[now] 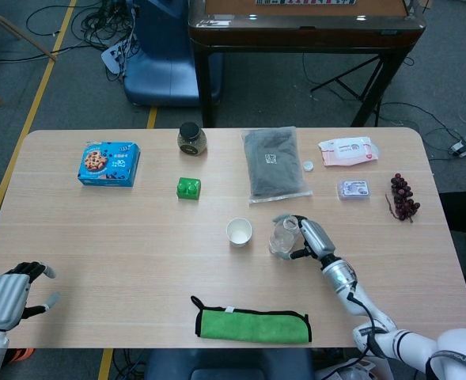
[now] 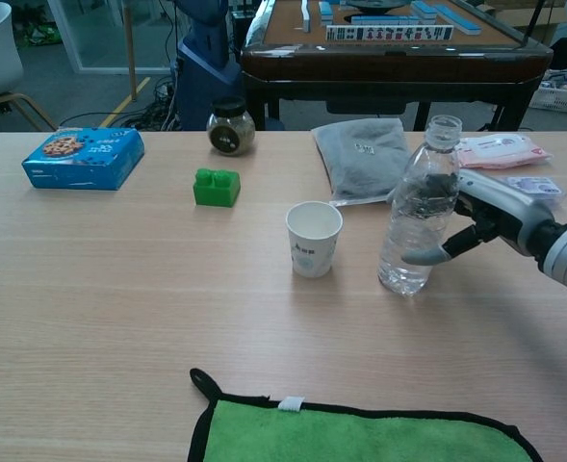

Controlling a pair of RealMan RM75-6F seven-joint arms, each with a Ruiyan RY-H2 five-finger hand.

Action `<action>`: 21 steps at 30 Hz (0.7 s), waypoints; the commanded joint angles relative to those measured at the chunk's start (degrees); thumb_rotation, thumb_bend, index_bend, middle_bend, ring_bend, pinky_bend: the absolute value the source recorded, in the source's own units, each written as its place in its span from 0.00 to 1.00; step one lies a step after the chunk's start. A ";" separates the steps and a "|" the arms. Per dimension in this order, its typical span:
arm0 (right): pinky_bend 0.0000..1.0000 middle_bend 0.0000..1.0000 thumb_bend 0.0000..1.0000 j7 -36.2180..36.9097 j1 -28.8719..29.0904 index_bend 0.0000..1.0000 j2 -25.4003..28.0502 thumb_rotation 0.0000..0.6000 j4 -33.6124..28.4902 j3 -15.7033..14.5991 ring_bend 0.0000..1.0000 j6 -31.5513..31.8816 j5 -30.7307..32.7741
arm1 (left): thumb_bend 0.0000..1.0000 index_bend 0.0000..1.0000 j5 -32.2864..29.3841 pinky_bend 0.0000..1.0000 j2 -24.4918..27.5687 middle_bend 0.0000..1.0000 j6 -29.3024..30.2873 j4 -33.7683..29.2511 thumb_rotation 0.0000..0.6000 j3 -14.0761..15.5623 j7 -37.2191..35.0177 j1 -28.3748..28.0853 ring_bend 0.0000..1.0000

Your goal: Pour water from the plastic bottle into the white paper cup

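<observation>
The clear plastic bottle (image 1: 282, 236) (image 2: 416, 217) stands upright with no cap on it, its base at or just above the tabletop. My right hand (image 1: 310, 237) (image 2: 490, 212) grips it from the right, fingers behind and thumb across the front. The white paper cup (image 1: 239, 232) (image 2: 314, 239) stands upright a short way left of the bottle, apart from it. My left hand (image 1: 7, 293) is held above the table's near left corner, fingers apart and holding nothing; the chest view does not show it.
Behind the cup lie a grey pouch (image 1: 274, 164), a green block (image 1: 188, 188), a dark jar (image 1: 191, 138) and a blue cookie box (image 1: 109, 163). A small white cap (image 1: 308, 166), wipes pack (image 1: 348, 150) and grapes (image 1: 403, 196) are at the right. A green cloth (image 1: 252, 323) lies at the front edge.
</observation>
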 commanded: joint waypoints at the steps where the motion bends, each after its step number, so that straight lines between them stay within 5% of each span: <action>1: 0.36 0.39 0.04 -0.09 0.14 0.37 -0.37 1.00 0.44 0.19 0.30 0.09 0.21 | 0.20 0.47 -0.04 0.53 0.04 0.42 -0.02 -0.05 1.00 -0.03 -0.06 -0.01 0.35; 8: 0.48 0.49 0.16 -1.21 0.39 0.50 -0.70 1.00 0.99 0.79 0.41 0.72 0.59 | 0.20 0.47 -0.27 0.53 0.21 0.42 0.00 -0.22 1.00 -0.21 -0.22 -0.01 0.35; 21: 0.55 0.58 0.18 -9.30 1.04 0.59 1.45 1.00 -1.68 3.10 0.51 1.97 2.37 | 0.20 0.47 -0.38 0.53 0.45 0.42 0.03 -0.65 1.00 -0.32 0.11 -0.04 0.35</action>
